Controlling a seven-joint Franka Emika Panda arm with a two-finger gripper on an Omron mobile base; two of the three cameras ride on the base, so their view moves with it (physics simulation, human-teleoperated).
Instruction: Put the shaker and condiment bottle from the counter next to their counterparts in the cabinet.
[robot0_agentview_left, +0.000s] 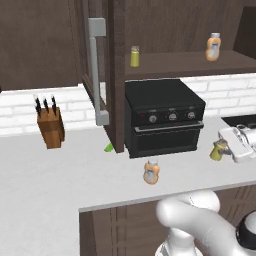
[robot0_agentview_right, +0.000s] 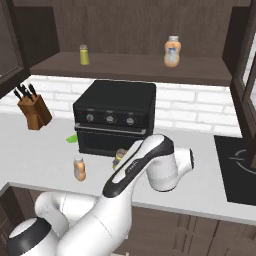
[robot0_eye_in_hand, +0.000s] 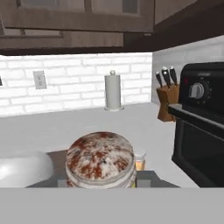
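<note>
My gripper (robot0_agentview_left: 220, 150) is shut on the yellow-green shaker (robot0_agentview_left: 217, 151), low over the counter (robot0_agentview_left: 60, 175) to the right of the oven. In the hand view the shaker's speckled brown cap (robot0_eye_in_hand: 99, 156) sits between my fingertips (robot0_eye_in_hand: 146, 177). In the right base view the shaker (robot0_agentview_right: 120, 156) peeks out from behind my arm. The orange condiment bottle (robot0_agentview_left: 151, 171) (robot0_agentview_right: 79, 168) stands upright on the counter in front of the oven. On the cabinet shelf (robot0_agentview_left: 200, 64) stand their counterparts, a matching shaker (robot0_agentview_left: 134, 56) (robot0_agentview_right: 84, 54) and an orange bottle (robot0_agentview_left: 213, 47) (robot0_agentview_right: 172, 51).
A black oven (robot0_agentview_left: 162, 117) (robot0_agentview_right: 114, 117) sits under the shelf. The cabinet door (robot0_agentview_left: 97, 70) hangs open left of it. A knife block (robot0_agentview_left: 50, 125) (robot0_agentview_right: 34, 112) stands at the left, a green scrap (robot0_agentview_left: 108, 147) by the oven, a cooktop (robot0_agentview_right: 240, 165) at the right.
</note>
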